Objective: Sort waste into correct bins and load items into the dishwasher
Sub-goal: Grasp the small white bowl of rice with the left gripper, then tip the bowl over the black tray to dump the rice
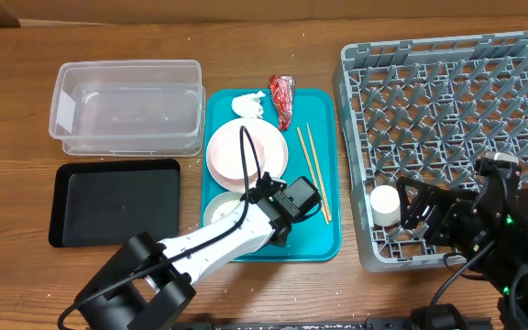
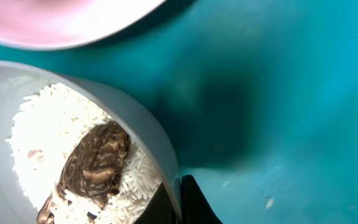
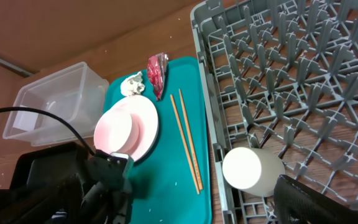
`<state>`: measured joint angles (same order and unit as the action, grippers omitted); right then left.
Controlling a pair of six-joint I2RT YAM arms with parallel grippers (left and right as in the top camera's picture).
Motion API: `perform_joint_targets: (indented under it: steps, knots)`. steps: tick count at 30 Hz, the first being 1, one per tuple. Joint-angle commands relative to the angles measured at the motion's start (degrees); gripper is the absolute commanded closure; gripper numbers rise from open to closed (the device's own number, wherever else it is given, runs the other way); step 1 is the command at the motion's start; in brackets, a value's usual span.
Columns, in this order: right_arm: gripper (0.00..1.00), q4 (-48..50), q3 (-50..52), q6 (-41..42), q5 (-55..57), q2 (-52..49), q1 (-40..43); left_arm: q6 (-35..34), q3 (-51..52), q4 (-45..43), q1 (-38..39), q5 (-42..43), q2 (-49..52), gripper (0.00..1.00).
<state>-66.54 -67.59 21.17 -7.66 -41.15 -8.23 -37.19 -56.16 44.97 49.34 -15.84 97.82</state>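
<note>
Wooden table (image 1: 246, 55), teal tray (image 1: 324, 183): L gripper (image 2: 179, 202) pinched shut on rim of bowl (image 2: 151, 127) holding rice (image 2: 48, 118) & brown scrap (image 2: 95, 162); one-sided rim grip may slip/tilt on lift, spilling rice; R gripper (image 1: 412, 209) wide open, empty, by cup (image 1: 385, 203) in rack (image 1: 447, 92).

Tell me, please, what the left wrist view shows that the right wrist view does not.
Only the left wrist view: the bowl up close, holding white rice and a brown scrap, with the left gripper shut on its rim. Only the right wrist view: the grey dish rack with the white cup in it, two chopsticks, the red wrapper, the napkin and the clear tub. Both: the teal tray and the pink plate.
</note>
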Motion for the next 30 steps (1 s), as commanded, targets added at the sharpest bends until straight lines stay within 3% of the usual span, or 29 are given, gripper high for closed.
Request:
perform_joint_targets:
  steps: [1, 7, 10, 14, 18, 23, 30]
  knots:
    - [0.00, 0.00, -0.68, -0.13, -0.39, 0.15, 0.20, -1.81, -2.64, 3.02, -2.21, 1.57, -5.16, 0.96]
    - [0.00, -0.44, -0.68, -0.15, -0.37, 0.15, 0.20, 1.57, -2.73, 6.58, -13.35, 13.44, -16.70, 0.96]
    - [0.00, -0.42, -0.68, -0.15, -0.37, 0.15, 0.20, 8.20, -2.71, 7.10, -23.32, 23.93, -21.75, 0.96]
    - [0.00, -0.42, -0.68, -0.15, -0.37, 0.15, 0.20, 20.63, -2.58, 7.37, -40.19, 44.46, -24.20, 0.96]
    - [0.00, -0.39, -0.68, -0.13, -0.37, 0.15, 0.20, 33.73, -0.07, 8.41, -57.33, 64.98, -22.32, 0.96]
    - [0.00, -0.39, -0.68, -0.13, -0.37, 0.15, 0.22, 49.27, 4.63, 6.67, -71.89, 85.68, -15.54, 0.95]
    - [0.00, -0.42, -0.68, -0.13, -0.37, 0.15, 0.20, 62.55, 7.48, 5.97, -80.06, 100.43, -1.75, 0.96]
